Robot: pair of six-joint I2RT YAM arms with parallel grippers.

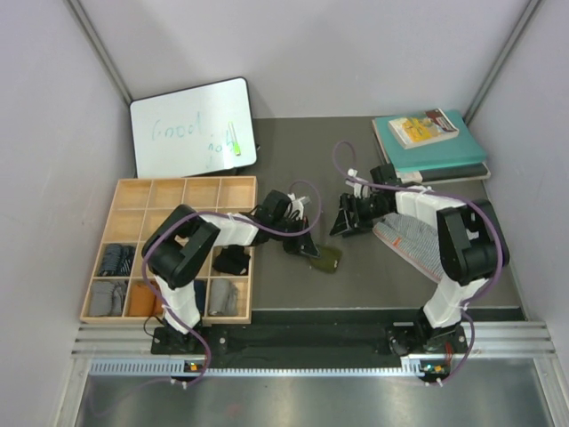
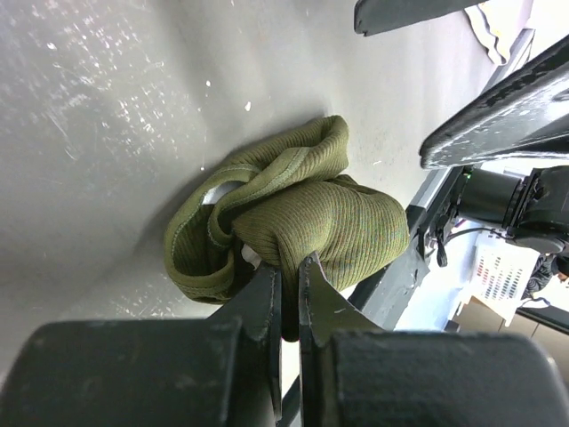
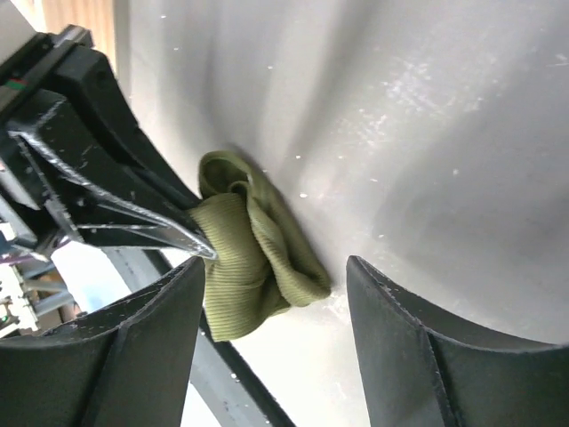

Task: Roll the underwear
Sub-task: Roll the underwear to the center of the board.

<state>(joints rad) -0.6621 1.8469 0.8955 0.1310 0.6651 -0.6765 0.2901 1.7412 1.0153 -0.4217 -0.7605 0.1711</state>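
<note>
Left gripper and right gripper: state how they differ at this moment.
The left gripper is shut, pinching the olive underwear; the right gripper stands open and holds nothing. The left gripper reaches the bundle from one side; the right gripper faces it from the opposite side, jaws apart, still short of it. Both are black and face the same garment.
</note>
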